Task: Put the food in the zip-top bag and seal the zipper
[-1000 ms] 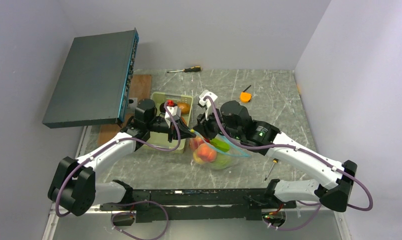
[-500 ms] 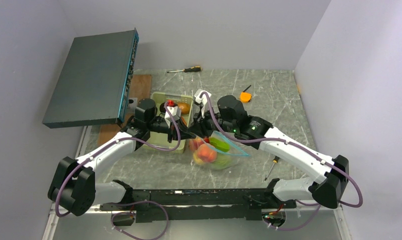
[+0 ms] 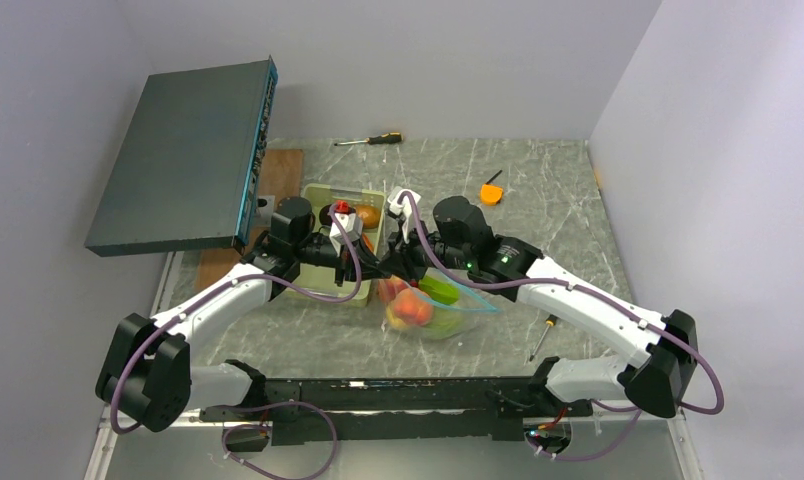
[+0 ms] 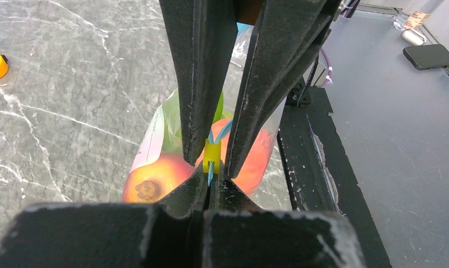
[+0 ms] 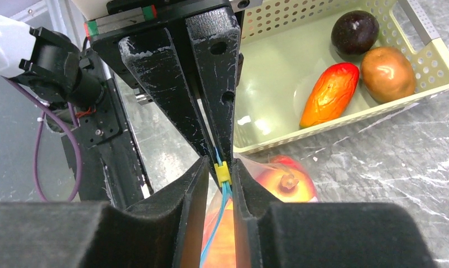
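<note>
At bench (image 3: 578,200) centre, four o'clock of the tray (image 5: 267,67) that holds three loose pieces (image 5: 329,94), the zip-top bag (image 3: 463,318) lies with food (image 3: 411,306) inside. Left jaws clamp the zipper (image 5: 223,192); right jaws flank its yellow slider (image 5: 222,174), and we cannot tell their grip. A loose pinch could skip off, leaving the mouth gaping.

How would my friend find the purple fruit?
Look for the pale green tray beside the bag. Three fruits lie at one end of it. The purple fruit is the darkest, round, next to a brown one and a long orange-red one.
</note>
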Controlling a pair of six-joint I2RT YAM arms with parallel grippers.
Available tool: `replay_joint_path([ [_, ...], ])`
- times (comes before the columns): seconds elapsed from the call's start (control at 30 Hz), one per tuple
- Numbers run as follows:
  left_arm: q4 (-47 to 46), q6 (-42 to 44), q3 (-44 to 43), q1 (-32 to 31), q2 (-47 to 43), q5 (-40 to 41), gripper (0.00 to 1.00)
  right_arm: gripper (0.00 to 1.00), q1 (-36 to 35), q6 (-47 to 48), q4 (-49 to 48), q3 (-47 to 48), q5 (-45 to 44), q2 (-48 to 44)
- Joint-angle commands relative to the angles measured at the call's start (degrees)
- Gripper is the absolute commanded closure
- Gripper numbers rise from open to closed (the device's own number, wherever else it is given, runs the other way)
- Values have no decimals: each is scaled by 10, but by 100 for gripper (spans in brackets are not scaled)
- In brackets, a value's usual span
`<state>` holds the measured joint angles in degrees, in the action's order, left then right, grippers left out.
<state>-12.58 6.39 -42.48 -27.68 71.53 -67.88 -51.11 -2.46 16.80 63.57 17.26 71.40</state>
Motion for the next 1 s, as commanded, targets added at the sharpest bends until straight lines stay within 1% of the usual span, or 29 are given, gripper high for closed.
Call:
replay_joint_path([
  [0.0,-18,11,-25,1,-2,-30,100,78,1,9,-11,-7,10,-14],
  [0.1,-16,13,-25,1,-2,-29,100,80,1,10,-5,-7,7,-15],
  [0.17,-15,12,-26,1,-3,-30,100,86,1,9,-7,-9,4,-18],
  [0.33,-21,11,-23,4,-5,-23,100,95,2,6,-5,-8,9,-19],
  [0.37,-24,8,-23,4,-4,-22,100,99,1,5,-3,-8,9,-19],
  [0.4,-29,3,-23,6,-4,-21,100,100,2,5,-2,-8,7,-20],
  [0.47,-30,-3,-26,8,-1,-21,100,100,1,6,-3,-13,0,-24],
  [0.6,7,10,-45,16,11,-18,100,100,1,0,-2,-23,-13,-40],
  [0.7,8,6,-50,23,19,-14,100,100,1,-3,11,-25,-32,-49],
  [0.97,26,25,-50,34,19,26,100,100,1,-12,27,-52,-69,-89],
])
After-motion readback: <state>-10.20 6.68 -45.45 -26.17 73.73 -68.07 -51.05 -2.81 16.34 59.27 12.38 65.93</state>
